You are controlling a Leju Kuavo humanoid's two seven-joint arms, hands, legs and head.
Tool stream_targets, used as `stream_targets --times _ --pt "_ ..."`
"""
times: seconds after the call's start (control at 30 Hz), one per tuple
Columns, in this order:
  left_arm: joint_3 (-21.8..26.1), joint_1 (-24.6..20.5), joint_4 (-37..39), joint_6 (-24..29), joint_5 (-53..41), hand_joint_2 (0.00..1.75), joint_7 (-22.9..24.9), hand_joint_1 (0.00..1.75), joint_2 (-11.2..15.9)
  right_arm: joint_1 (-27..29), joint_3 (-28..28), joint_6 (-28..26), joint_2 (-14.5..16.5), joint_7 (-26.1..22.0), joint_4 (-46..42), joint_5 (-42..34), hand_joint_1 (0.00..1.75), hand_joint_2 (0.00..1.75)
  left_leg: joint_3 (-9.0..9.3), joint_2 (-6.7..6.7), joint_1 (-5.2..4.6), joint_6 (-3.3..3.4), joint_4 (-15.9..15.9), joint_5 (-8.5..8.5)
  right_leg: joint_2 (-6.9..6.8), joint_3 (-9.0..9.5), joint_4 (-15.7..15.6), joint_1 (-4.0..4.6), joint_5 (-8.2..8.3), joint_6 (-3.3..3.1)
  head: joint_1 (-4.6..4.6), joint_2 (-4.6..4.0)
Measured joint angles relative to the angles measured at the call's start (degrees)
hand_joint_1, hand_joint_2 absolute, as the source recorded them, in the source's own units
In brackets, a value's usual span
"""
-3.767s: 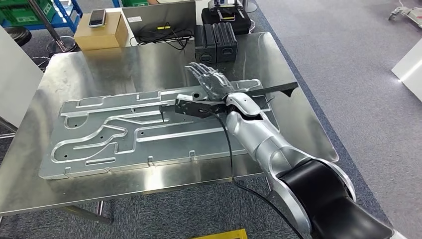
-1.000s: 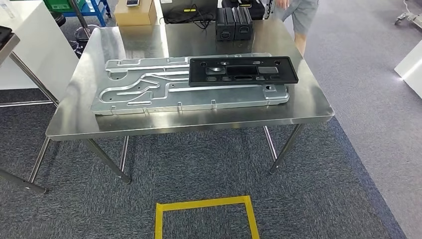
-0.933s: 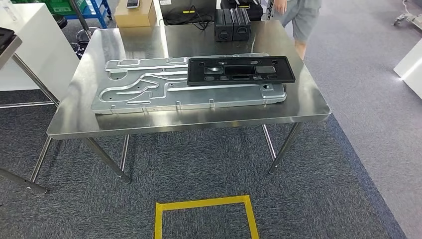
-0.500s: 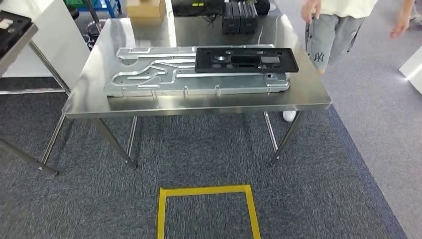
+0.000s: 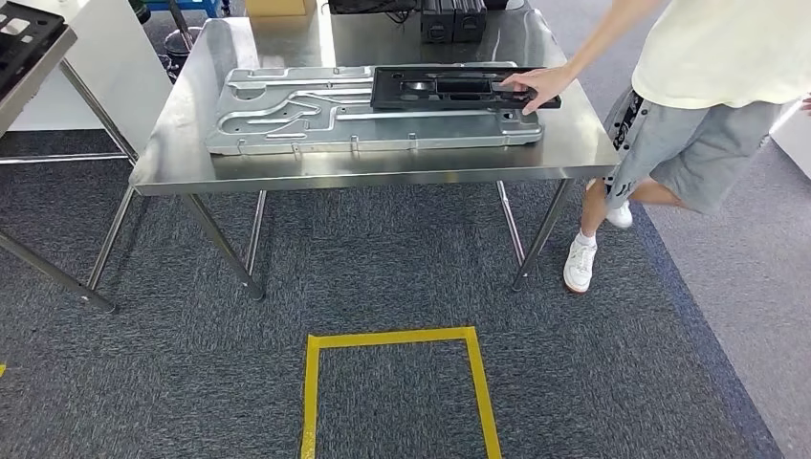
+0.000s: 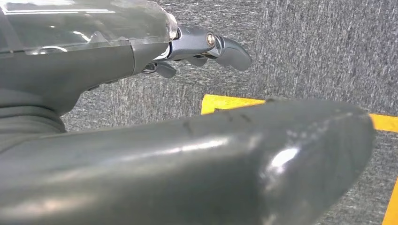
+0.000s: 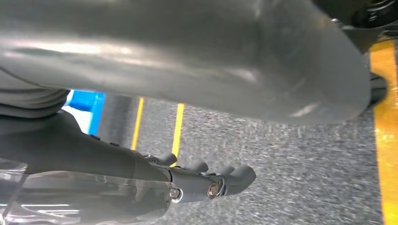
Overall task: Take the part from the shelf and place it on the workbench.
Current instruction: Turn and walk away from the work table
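The black flat part (image 5: 449,86) lies on a large silver machined plate (image 5: 287,115) on the steel workbench (image 5: 383,167), at its far right. A person (image 5: 717,76) stands at the table's right end and rests a hand (image 5: 540,88) on the part's right end. My left hand (image 6: 94,70) hangs over grey carpet and yellow tape, its fingers (image 6: 225,49) apart and holding nothing. My right hand (image 7: 117,159) also hangs over the carpet, its fingers (image 7: 230,180) loose and empty.
A yellow tape square (image 5: 392,382) marks the carpet in front of me. A second steel stand (image 5: 38,67) with a black part on it is at the far left. Black cases (image 5: 449,17) sit at the table's back edge.
The whole view has backed away from the workbench, so the camera moved. My right arm has left the table and the part lies there. A person walked in from the right and touched the part.
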Motion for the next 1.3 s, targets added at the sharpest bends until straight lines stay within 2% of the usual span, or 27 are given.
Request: stream_targets --times 0.07,0.1,0.13,0.2,0.23,0.27,0.3,0.37,0.43,0.47,0.53,0.57,0.6,0.7,0.73,0.77,0.8,0.83,0.87,0.93,1.0,1.07,1.1,1.17,1.23,1.27,1.3 --pt "0.0 0.0 0.0 0.0 0.0 0.0 0.3 0.0 -0.1 0.0 0.0 0.2 0.1 0.1 0.1 0.1 0.0 0.0 -0.71 -0.07 0.25 -0.66 0.5 -0.25 -0.29 -1.09 -0.1 -0.08 1.03 -0.91 0.0 0.0" --pt "0.0 0.1 0.0 0.0 0.0 0.0 0.4 0.0 -0.2 0.0 0.0 0.3 0.1 0.2 0.1 0.1 0.0 0.0 -1.33 -0.12 0.36 -0.92 1.8 -1.91 -0.48 -1.79 -0.2 -0.17 1.71 -1.36 -0.01 0.0" --pt "0.0 0.2 0.0 0.0 0.0 0.0 0.6 0.0 -0.3 0.1 0.0 0.4 0.2 0.2 0.1 0.1 0.0 0.0 -2.19 -0.15 0.5 -1.15 4.2 -4.6 -0.66 -2.65 -0.2 -0.21 2.44 -1.71 -0.01 0.0" --pt "0.0 0.2 0.1 -0.1 0.0 0.0 0.7 0.0 -0.6 0.1 0.0 0.6 0.1 0.2 0.1 0.1 0.0 0.0 -4.0 -0.15 0.68 -1.55 11.7 -10.46 -0.88 -4.51 -0.1 0.0 3.82 -2.0 -0.01 0.0" --pt "0.0 0.1 0.1 -0.1 0.0 0.0 0.8 0.0 -0.6 0.2 0.0 0.7 0.1 0.2 0.1 0.1 0.0 0.0 -4.42 -0.15 0.74 -1.7 15.1 -11.78 -0.95 -5.55 0.1 0.11 4.49 -1.98 -0.01 0.0" --pt "0.0 0.1 0.1 -0.1 0.0 0.0 0.9 0.0 -0.7 0.2 0.0 0.8 0.1 0.2 0.1 0.1 0.0 0.0 -4.06 -0.15 0.77 -1.77 16.9 -11.61 -1.0 -6.65 0.5 0.17 5.11 -1.93 -0.01 0.0" --pt "0.0 0.1 0.1 -0.1 -0.1 0.0 1.0 0.0 -0.7 0.2 0.0 0.8 0.1 0.1 0.1 0.1 0.0 0.0 -2.74 -0.14 0.79 -1.78 16.7 -10.27 -1.03 -7.74 0.8 0.18 5.64 -1.83 -0.01 0.0" --pt "0.0 0.0 0.1 -0.1 -0.2 0.0 1.1 0.0 -0.7 0.1 0.0 0.9 0.1 0.1 0.1 0.1 0.0 0.0 2.66 -0.14 0.79 -1.59 10.5 -7.52 -1.03 -9.68 1.8 0.13 6.51 -1.51 -0.02 0.0" --pt "0.0 -0.3 0.1 -0.1 -0.3 0.0 1.2 0.0 -0.7 0.0 0.0 0.9 0.1 -0.1 0.1 0.1 0.0 0.0 8.32 -0.18 0.56 -1.05 2.0 -8.09 -1.05 -10.85 2.7 0.21 7.28 -0.94 -0.01 0.0" --pt "0.0 -0.4 0.1 -0.1 -0.3 0.0 1.2 0.0 -0.7 0.0 0.0 0.9 0.1 -0.2 0.1 0.1 0.0 0.0 9.74 -0.22 0.42 -0.66 -0.5 -8.9 -1.08 -11.13 2.9 0.24 7.7 -0.6 -0.01 0.0" --pt "0.0 -0.4 0.1 -0.2 -0.4 0.0 1.2 0.0 -0.7 0.0 0.0 1.0 0.1 -0.6 0.1 0.0 0.0 0.0 9.64 -0.22 0.25 0.32 -1.6 -8.85 -1.11 -11.44 2.8 0.2 8.62 0.15 -0.01 0.0" --pt "0.0 -0.4 0.2 -0.2 -0.4 0.0 1.3 0.0 -0.8 0.1 0.0 1.0 0.1 -0.7 0.1 0.0 0.0 0.0 9.21 -0.07 0.28 0.87 -1.7 -8.29 -0.99 -11.77 3.1 0.08 8.31 0.48 -0.01 0.0" --pt "0.0 -0.4 0.2 -0.2 -0.4 0.0 1.3 0.0 -0.8 0.1 0.0 1.1 0.0 -0.9 0.1 0.0 0.0 0.0 8.62 0.07 0.33 1.41 -1.8 -7.59 -0.84 -12.3 4.2 0.01 6.89 0.74 -0.01 0.0" --pt "0.0 -0.4 0.2 -0.2 -0.4 0.0 1.3 0.0 -0.9 0.1 0.0 1.4 -0.1 -0.9 0.1 0.0 0.0 0.0 6.2 0.31 0.27 2.24 -1.9 -5.45 -0.44 -15.07 13.4 -0.22 -1.47 1.26 0.0 0.0" --pt "0.0 -0.4 0.2 -0.2 -0.4 0.0 1.3 0.0 -0.9 0.1 0.0 1.4 -0.1 -0.9 0.1 0.0 0.0 0.0 5.33 0.32 0.17 2.24 -1.8 -4.78 -0.4 -15.7 16.9 -0.31 -3.1 1.42 0.0 0.0" --pt "0.0 -0.4 0.2 -0.2 -0.4 0.0 1.3 0.0 -0.9 0.1 0.0 1.5 -0.1 -0.9 0.1 0.0 0.0 0.0 4.42 0.33 0.1 2.18 -1.7 -4.13 -0.39 -15.65 19.1 -0.39 -3.32 1.53 0.0 0.0" --pt "0.0 -0.4 0.2 -0.2 -0.4 0.0 1.3 0.0 -0.9 0.1 0.0 1.5 -0.1 -1.0 0.1 0.0 0.0 0.0 3.49 0.34 0.04 2.08 -1.5 -3.51 -0.39 -14.63 19.5 -0.46 -2.31 1.55 0.0 0.0" --pt "0.0 -0.4 0.2 -0.2 -0.4 0.0 1.3 0.0 -0.9 0.1 0.0 1.6 -0.1 -1.0 0.1 0.0 0.0 0.0 2.57 0.33 0.01 1.95 -1.2 -2.93 -0.39 -12.49 17.6 -0.5 -0.64 1.48 0.0 0.0" --pt "0.0 -0.4 0.2 -0.2 -0.5 0.0 1.3 0.0 -0.9 0.1 0.0 1.6 -0.1 -1.0 0.1 0.0 0.0 0.0 1.75 0.32 0.01 1.8 -1.0 -2.42 -0.35 -9.4 13.9 -0.51 0.76 1.3 -0.01 0.0" --pt "0.0 -0.4 0.2 -0.2 -0.6 0.0 1.3 0.0 -1.0 -0.1 0.0 1.7 -0.2 -1.2 0.1 0.0 0.0 0.0 0.54 0.28 -0.13 1.34 -0.3 -1.6 -0.19 -2.84 4.7 -0.27 1.0 0.71 -0.01 0.0" --pt "0.0 -0.4 0.2 -0.2 -0.7 0.0 1.3 0.0 -1.1 -0.1 0.0 1.7 -0.2 -1.6 0.1 0.0 0.0 0.0 -0.06 0.28 -0.16 0.69 -0.1 -0.78 -0.1 -0.11 0.0 0.12 0.03 0.03 -0.01 0.0" --pt "0.0 -0.3 0.2 -0.2 -1.0 0.0 1.3 0.0 -1.1 0.0 0.0 1.6 -0.1 -1.9 0.2 -0.1 0.0 0.0 -0.58 0.24 -0.01 -0.05 -0.1 -0.33 -0.26 -0.7 -0.6 0.11 0.66 -0.81 -0.01 0.0" --pt "0.0 -0.2 0.2 -0.2 -1.1 0.0 1.3 0.0 -1.1 0.0 0.0 1.5 -0.1 -2.0 0.2 -0.2 0.0 0.0 -1.13 0.19 0.09 -0.36 0.7 -1.25 -0.36 -1.18 -0.7 0.04 1.18 -1.3 -0.01 0.0" --pt "-0.1 0.0 0.2 -0.2 -1.2 0.0 1.3 0.0 -1.2 0.1 0.0 1.5 -0.1 -2.0 0.2 -0.2 0.0 0.0 -3.11 0.11 0.4 -0.87 5.6 -5.73 -0.63 -2.29 -0.8 -0.04 2.21 -2.04 -0.01 0.0" --pt "-0.1 0.1 0.2 -0.2 -1.3 0.0 1.3 0.0 -1.2 0.3 0.0 1.5 -0.1 -2.0 0.2 -0.2 0.0 0.0 -5.35 0.12 0.68 -1.34 13.3 -10.23 -0.81 -3.45 -0.7 0.11 3.03 -2.24 -0.01 0.0" --pt "-0.1 0.1 0.2 -0.2 -1.3 0.0 1.4 0.0 -1.2 0.4 0.0 1.5 -0.1 -2.0 0.2 -0.2 0.0 0.0 -5.67 0.13 0.78 -1.52 15.8 -10.88 -0.86 -4.02 -0.5 0.17 3.38 -2.2 -0.01 0.0" --pt "-0.1 0.1 0.2 -0.2 -1.3 0.0 1.4 0.0 -1.3 0.4 0.0 1.5 -0.1 -2.0 0.2 -0.2 0.0 0.0 -4.91 0.13 0.85 -1.62 16.2 -10.41 -0.88 -4.56 -0.3 0.19 3.67 -2.1 0.0 0.0"
